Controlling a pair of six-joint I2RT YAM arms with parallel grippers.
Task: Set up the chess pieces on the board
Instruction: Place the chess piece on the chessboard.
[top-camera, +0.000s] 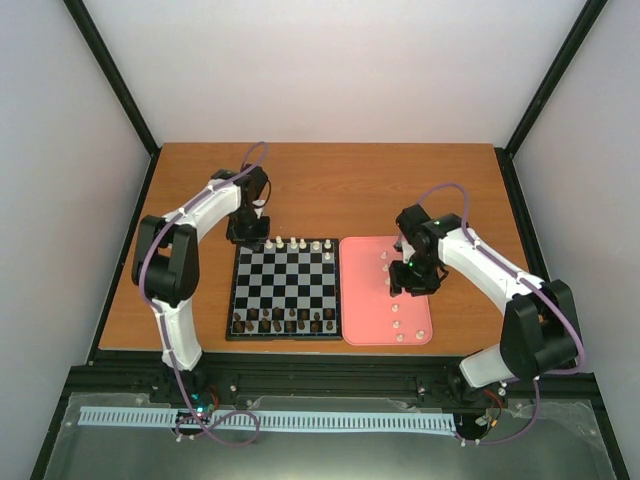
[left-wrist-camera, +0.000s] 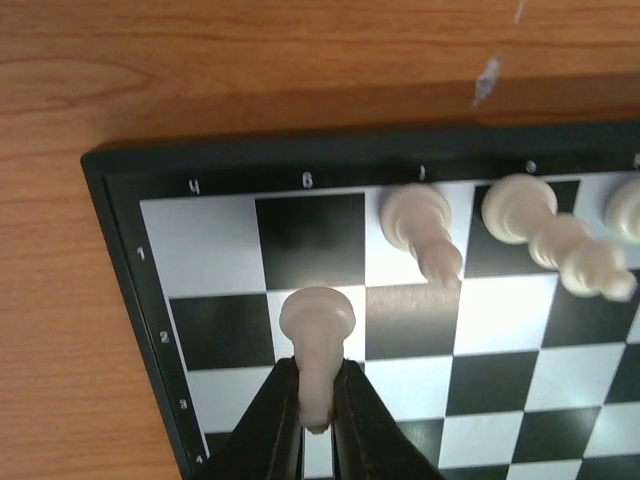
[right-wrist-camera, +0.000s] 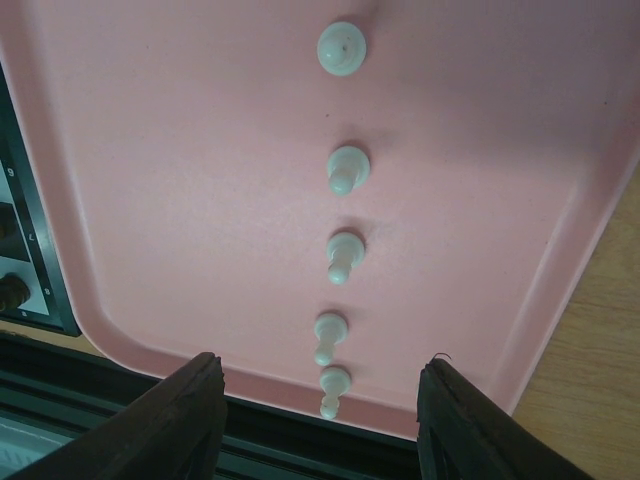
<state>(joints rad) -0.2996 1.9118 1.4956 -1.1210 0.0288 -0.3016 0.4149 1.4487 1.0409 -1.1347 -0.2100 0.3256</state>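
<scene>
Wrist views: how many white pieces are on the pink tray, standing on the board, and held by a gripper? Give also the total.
White pieces on the pink tray: 5
White pieces standing on the board: 3
White piece held in the left gripper: 1
Total: 9

Top view: taken from high behind the near edge and angled down. The whole table is covered, with the board and pink tray seen small.
Left wrist view: held close over the board's far-left corner.
Right wrist view: held close over the tray, with the board edge caught at left.
Board shared by all three views.
</scene>
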